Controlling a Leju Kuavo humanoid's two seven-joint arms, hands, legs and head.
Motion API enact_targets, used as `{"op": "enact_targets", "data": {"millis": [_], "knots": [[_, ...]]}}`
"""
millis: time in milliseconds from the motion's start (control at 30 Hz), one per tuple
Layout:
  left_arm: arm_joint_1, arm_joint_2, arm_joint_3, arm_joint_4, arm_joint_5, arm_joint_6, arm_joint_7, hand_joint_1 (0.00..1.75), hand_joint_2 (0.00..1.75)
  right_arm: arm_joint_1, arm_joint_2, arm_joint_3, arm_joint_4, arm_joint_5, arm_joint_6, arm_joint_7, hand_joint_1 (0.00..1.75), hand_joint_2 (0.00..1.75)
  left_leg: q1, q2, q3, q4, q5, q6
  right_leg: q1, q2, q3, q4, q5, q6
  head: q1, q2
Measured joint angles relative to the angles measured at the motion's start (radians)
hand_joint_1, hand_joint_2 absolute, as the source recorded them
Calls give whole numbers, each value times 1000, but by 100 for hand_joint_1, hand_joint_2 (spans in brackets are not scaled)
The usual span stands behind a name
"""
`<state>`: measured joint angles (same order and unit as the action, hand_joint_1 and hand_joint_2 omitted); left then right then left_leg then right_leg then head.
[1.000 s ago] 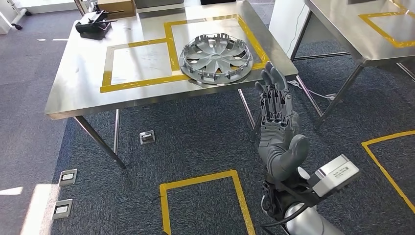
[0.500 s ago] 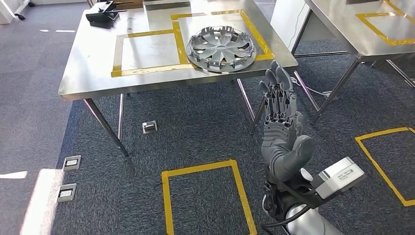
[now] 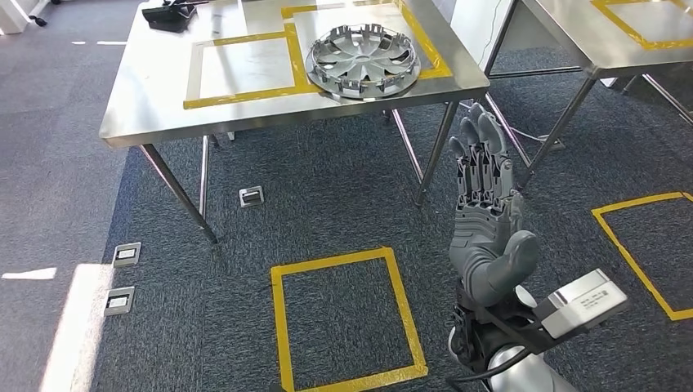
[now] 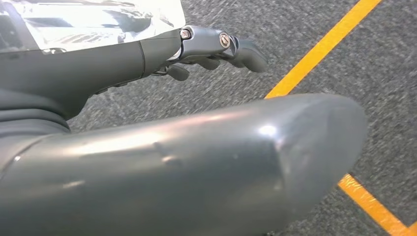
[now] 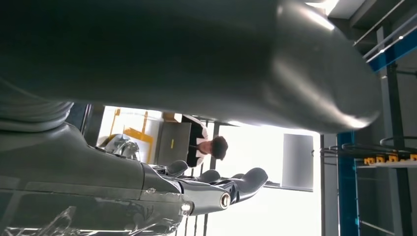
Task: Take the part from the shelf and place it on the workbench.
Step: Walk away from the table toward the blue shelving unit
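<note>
The part, a silver wheel cover (image 3: 363, 60), lies face down on the steel workbench (image 3: 155, 90), partly inside a yellow-taped rectangle near the right front corner. My right hand (image 3: 484, 220) is raised in front of me, below and to the right of that corner, with its fingers stretched out and nothing in it. The right wrist view has the same hand's dark fingers (image 5: 211, 189) held straight and empty. In the left wrist view my left hand (image 4: 216, 46) hangs over the grey carpet, fingers loosely extended and holding nothing.
A black tool (image 3: 167, 14) sits at the workbench's far left. A second steel table (image 3: 588, 41) stands to the right. Yellow tape squares (image 3: 282, 327) mark the carpet, with floor sockets (image 3: 251, 196) nearby. A person (image 5: 206, 142) stands behind, near a blue shelf frame (image 5: 346, 187).
The whole picture has shifted: the camera has moved, so the workbench now sits higher and farther off. My right hand stays raised and empty; the wheel cover has not moved on the bench.
</note>
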<state>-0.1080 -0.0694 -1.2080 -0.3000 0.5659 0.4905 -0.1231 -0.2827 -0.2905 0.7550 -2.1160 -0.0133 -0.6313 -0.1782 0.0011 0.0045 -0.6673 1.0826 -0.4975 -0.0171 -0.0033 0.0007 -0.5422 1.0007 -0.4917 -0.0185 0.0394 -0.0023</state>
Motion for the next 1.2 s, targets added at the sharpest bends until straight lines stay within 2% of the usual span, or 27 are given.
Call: {"op": "enact_targets", "data": {"millis": [67, 100, 133, 167, 233, 300, 367, 433, 467, 500, 567, 600, 633, 667, 700, 733, 767, 800, 867, 933, 967, 1000, 1033, 1100, 1133, 1167, 1200], "knots": [[0, 0, 0, 0, 1, 0, 0, 0, 0, 1, 0, 0, 0, 0, -1, 0, 0, 0, 3, -2, -28, 119, -89, -7, -1, -4, -16, 5, 11, -6, -6, 0], [0, 0, 0, 0, 2, 0, 0, 0, 0, 1, 0, -1, 0, 1, -2, 0, 0, 0, 4, -2, -37, 177, -117, -10, -1, -6, -26, 11, 15, -7, -8, 0], [0, 0, 0, 0, 3, 0, 0, 0, 0, 3, 0, -1, 0, 1, -3, 0, 0, 0, 4, -2, -33, 209, -125, -11, -1, -8, -37, 17, 19, -6, -8, 0], [0, 0, 0, 0, 5, 0, 0, 0, 0, 4, 0, -1, 0, 2, -4, 0, 0, 0, 4, -2, -15, 206, -113, -11, -1, -9, -48, 24, 23, -5, -8, 0], [-1, 0, 0, 0, 6, 1, 0, 0, 0, 6, 0, -1, 0, 2, -6, 1, 0, 0, 4, -2, 66, 103, -68, -7, -2, -8, -70, 37, 31, -1, -8, 0], [-3, 1, 0, 0, 6, 1, 0, 0, 0, 8, -1, -2, -2, 2, -7, 0, 0, 0, 1, -5, 141, -16, -55, 1, -1, -8, -85, 44, 42, 8, -8, 0], [-3, 1, 0, 0, 7, 2, 0, 0, 0, 10, -1, -4, -5, 2, -9, 0, 0, 0, -6, -7, 158, -58, -57, 11, -3, -8, -92, 41, 58, 21, -8, 0], [-2, 1, 0, 0, 8, 3, 0, 0, 0, 15, -3, -7, -8, 2, -11, 0, 0, 0, -6, -5, 149, -68, -38, 25, -6, -2, -96, 37, 68, 32, -8, 0], [-2, 1, 0, 0, 9, 3, 0, 0, 0, 18, -4, -9, -9, 2, -12, 0, 0, 0, -5, -3, 143, -74, -26, 33, -5, 4, -101, 47, 52, 37, -6, 0], [-4, 0, 0, 0, 9, 3, 0, 0, 0, 20, -6, -12, -10, 2, -13, 0, 0, 0, -4, -1, 133, -80, -13, 40, -3, 10, -110, 76, 18, 40, -4, 0], [-6, -1, 0, 0, 10, 3, -1, 0, 0, 23, -8, -17, -12, 2, -16, -1, 0, 0, -5, 1, 107, -82, 10, 48, -1, 13, -132, 182, -84, 43, 2, 0], [-6, -1, 0, 0, 11, 3, -2, 0, 0, 25, -9, -18, -12, 2, -17, -1, 0, 0, -7, 2, 91, -79, 20, 50, -2, 10, -141, 243, -122, 44, 4, 0], [-5, 0, 0, 0, 12, 3, -2, 0, 0, 29, -10, -20, -12, 2, -19, -1, 0, 0, -9, 3, 76, -76, 30, 50, -2, 8, -140, 286, -137, 44, 4, 0], [-5, 1, 0, 0, 13, 3, -2, 0, 0, 32, -10, -21, -12, 2, -21, -1, 0, 0, -9, 4, 60, -72, 39, 49, -2, 7, -129, 302, -129, 43, 4, 0], [-5, 1, 0, 0, 13, 3, -2, 0, 0, 34, -11, -22, -12, 2, -23, -1, 0, 0, -10, 4, 43, -66, 48, 48, -2, 6, -102, 284, -104, 42, 5, 0], [-5, 1, 0, 0, 13, 3, -2, 0, 0, 35, -11, -24, -12, 2, -24, -1, 0, 0, -10, 5, 27, -61, 56, 46, -2, 6, -61, 234, -75, 41, 5, 0], [-5, 1, 0, 0, 14, 3, -2, 0, 0, 35, -11, -26, -13, 2, -25, -2, 0, 0, -10, 5, 12, -55, 64, 43, -2, 6, -12, 163, -62, 39, 5, 0], [-5, 1, 0, 0, 14, 3, -2, 0, 0, 35, -11, -28, -16, 2, -25, -4, 0, 0, -11, 4, 0, -50, 72, 40, -1, 6, 34, 89, -60, 36, 4, 0], [-4, 1, 0, 0, 14, 3, -2, 0, 0, 36, -11, -32, -21, -1, -26, -10, 0, 0, -11, 4, -12, -49, 92, 30, 4, 7, 78, 3, -75, 29, 3, 0], [-4, 1, 0, 0, 15, 3, -3, 0, 0, 39, -11, -36, -23, -8, -27, -16, 0, 0, -6, 4, -17, -54, 108, 18, 7, 6, 72, -9, -63, 16, 2, 0], [-3, 1, 0, 0, 17, 3, -3, 0, 0, 40, -11, -37, -24, -11, -28, -18, 0, 0, -4, 2, -20, -51, 99, 12, 7, 5, 66, -11, -54, 8, 2, 0], [-1, 0, 0, 0, 19, 4, -2, 0, 0, 42, -11, -39, -25, -14, -29, -20, 0, 0, -3, 1, -26, -33, 71, 6, 5, 3, 58, -13, -43, 1, 0, 0], [-1, 0, 0, 0, 23, 6, -1, 0, 0, 44, -11, -40, -25, -18, -30, -20, 0, 0, -1, 0, -35, 3, 28, 1, 3, 2, 50, -15, -31, -5, -2, 0], [0, 1, 0, 0, 31, 12, 4, 0, 0, 55, -11, -42, -24, -34, -32, -18, 0, 0, 0, -1, -57, 122, -66, -7, 4, 0, 27, -14, -12, -10, -8, 0], [0, 1, 0, 0, 35, 16, 5, 0, 0, 62, -10, -42, -23, -44, -32, -16, 0, 0, 1, -1, -64, 178, -84, -9, 4, -1, 14, -12, -3, -10, -10, 0], [1, 1, 0, 0, 38, 20, 8, 0, 44, 69, -10, -42, -21, -55, -32, -12, 0, 0, 1, -1, -59, 210, -80, -9, 4, -1, 1, -10, 6, -9, -10, 0], [1, 1, 0, 0, 42, 25, 12, 0, 87, 74, -9, -42, -18, -68, -30, -4, 0, 0, 1, -1, -39, 208, -58, -8, 4, -2, -12, -6, 13, -8, -10, 0]]}}
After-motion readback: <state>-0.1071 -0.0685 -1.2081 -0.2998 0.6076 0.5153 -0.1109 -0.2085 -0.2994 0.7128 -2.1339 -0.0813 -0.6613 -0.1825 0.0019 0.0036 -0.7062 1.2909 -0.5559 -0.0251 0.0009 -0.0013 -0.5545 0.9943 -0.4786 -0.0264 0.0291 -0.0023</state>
